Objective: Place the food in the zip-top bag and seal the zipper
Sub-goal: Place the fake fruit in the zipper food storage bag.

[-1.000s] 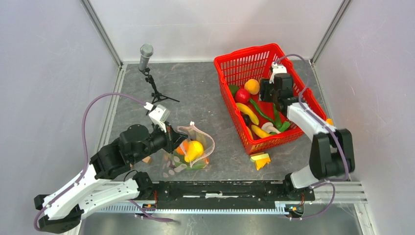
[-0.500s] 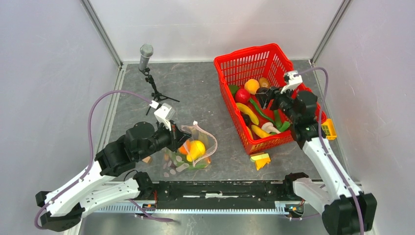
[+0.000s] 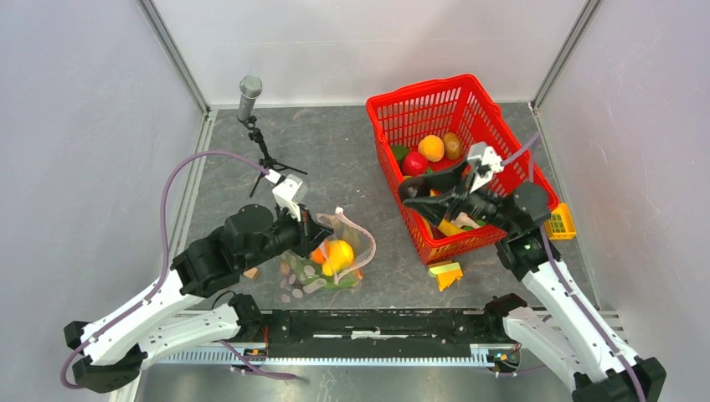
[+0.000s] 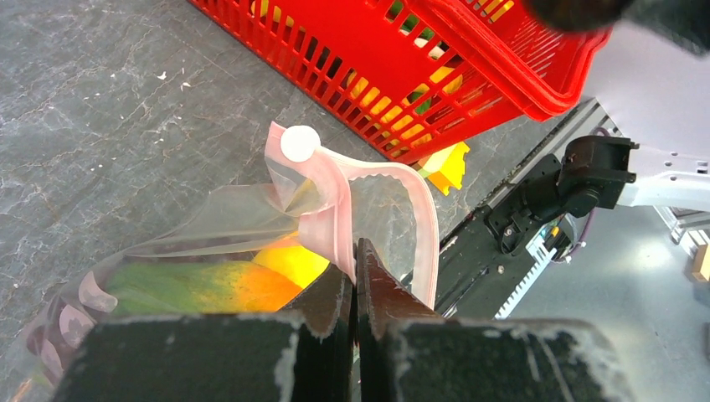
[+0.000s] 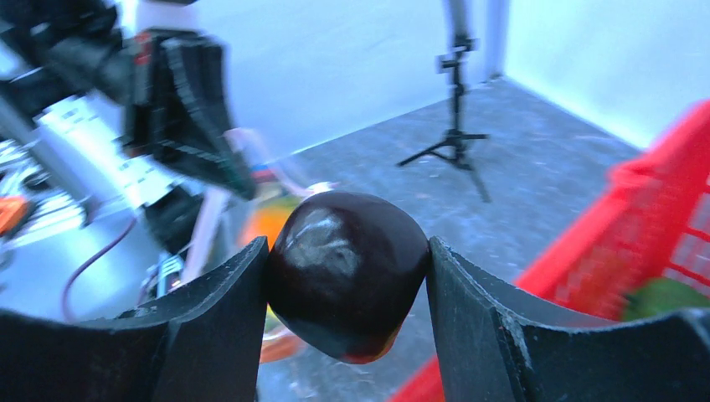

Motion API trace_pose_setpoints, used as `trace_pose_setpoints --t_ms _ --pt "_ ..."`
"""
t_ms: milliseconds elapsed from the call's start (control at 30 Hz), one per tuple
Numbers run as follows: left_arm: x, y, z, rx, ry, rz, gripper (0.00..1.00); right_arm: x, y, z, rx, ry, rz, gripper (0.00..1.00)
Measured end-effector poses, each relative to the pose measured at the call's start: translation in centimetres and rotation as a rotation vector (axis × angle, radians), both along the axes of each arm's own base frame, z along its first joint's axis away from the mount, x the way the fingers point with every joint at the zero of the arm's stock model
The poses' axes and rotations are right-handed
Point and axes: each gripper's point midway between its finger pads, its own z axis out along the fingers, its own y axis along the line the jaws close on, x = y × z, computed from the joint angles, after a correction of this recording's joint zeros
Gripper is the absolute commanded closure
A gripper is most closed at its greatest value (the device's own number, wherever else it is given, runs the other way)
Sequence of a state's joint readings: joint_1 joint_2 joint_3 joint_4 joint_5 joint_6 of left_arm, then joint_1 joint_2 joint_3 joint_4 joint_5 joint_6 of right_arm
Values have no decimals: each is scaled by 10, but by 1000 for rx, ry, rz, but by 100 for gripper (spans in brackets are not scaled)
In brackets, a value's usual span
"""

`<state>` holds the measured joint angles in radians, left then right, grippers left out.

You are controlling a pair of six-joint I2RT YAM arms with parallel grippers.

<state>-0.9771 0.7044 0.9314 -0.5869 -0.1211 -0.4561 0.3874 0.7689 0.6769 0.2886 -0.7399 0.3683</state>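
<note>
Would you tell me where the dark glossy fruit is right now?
The dark glossy fruit is clamped in the right gripper, above the red basket's left wall in the top view, on the side facing the zip-top bag.

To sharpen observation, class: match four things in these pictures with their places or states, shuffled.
1 left end effector
2 right end effector
3 grey microphone on black tripod
4 red mesh plastic basket

A stands at back left
B shut on pink zipper strip of clear dotted zip-top bag
C grips dark glossy round toy food
D back right, holding toy fruits

Pairs: 1-B, 2-C, 3-A, 4-D
</note>
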Motion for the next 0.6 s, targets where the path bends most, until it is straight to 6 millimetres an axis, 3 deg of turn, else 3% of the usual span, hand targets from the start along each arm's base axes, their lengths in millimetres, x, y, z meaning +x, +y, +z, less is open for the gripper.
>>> trace_pose_setpoints --t_ms 167,300,600 --pt "2 -3 -1 2 2 -2 96 -43 38 -13 -23 3 193 53" --pt "2 -3 0 -1 0 -2 96 -63 62 -35 -63 39 284 52" --pt "1 -5 -1 7 9 -9 95 -71 106 -85 -198 112 281 52"
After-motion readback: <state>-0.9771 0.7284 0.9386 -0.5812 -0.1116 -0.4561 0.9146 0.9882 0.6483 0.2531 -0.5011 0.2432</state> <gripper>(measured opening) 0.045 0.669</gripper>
